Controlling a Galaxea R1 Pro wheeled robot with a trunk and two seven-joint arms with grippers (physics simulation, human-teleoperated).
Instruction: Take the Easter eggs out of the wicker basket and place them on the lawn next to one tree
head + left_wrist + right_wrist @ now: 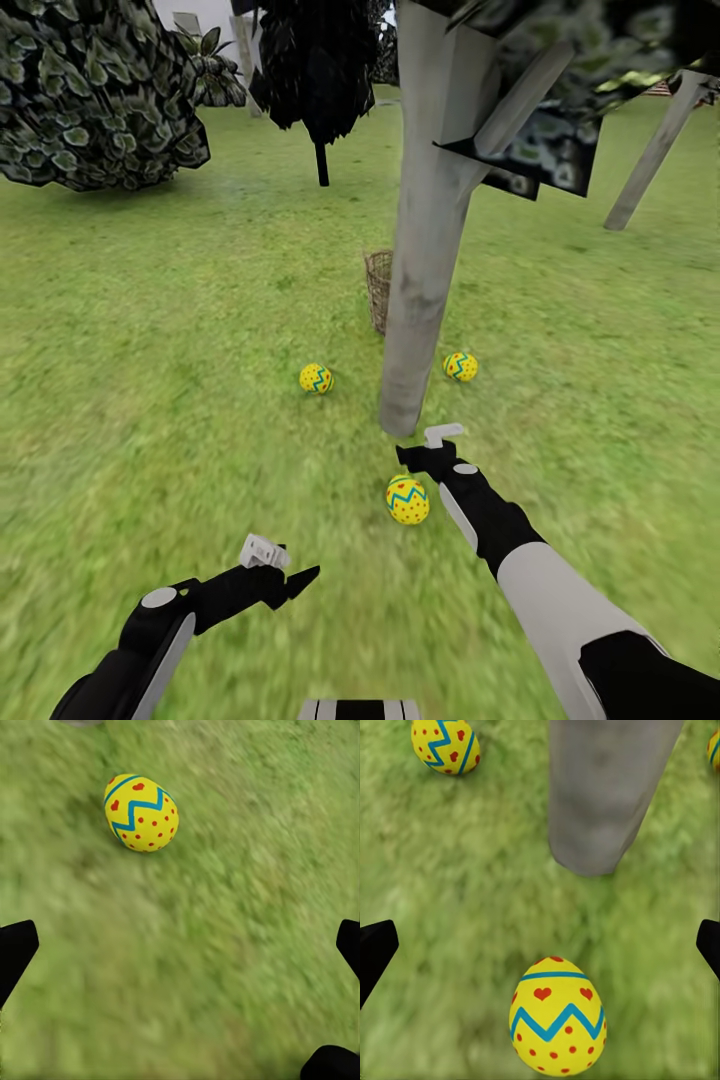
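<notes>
Three yellow Easter eggs lie on the lawn [150,400] around the grey trunk of a tree [425,250]: one to its left [316,378], one to its right [460,366], one in front [407,500]. The wicker basket [378,290] stands behind the trunk, partly hidden by it. My right gripper [420,450] hovers just beyond the front egg [558,1016], open, its fingers [375,949] wide apart and touching nothing; the trunk [604,795] and the two other eggs [445,744] [714,748] lie ahead. My left gripper [300,580] is open above grass, with an egg [141,813] ahead of it.
A round leafy bush [95,95] fills the far left. A dark-leaved tree [320,70] stands behind, and another slanted trunk [655,150] at the far right. Dark foliage [560,90] hangs overhead near the trunk. Open grass spreads left and right.
</notes>
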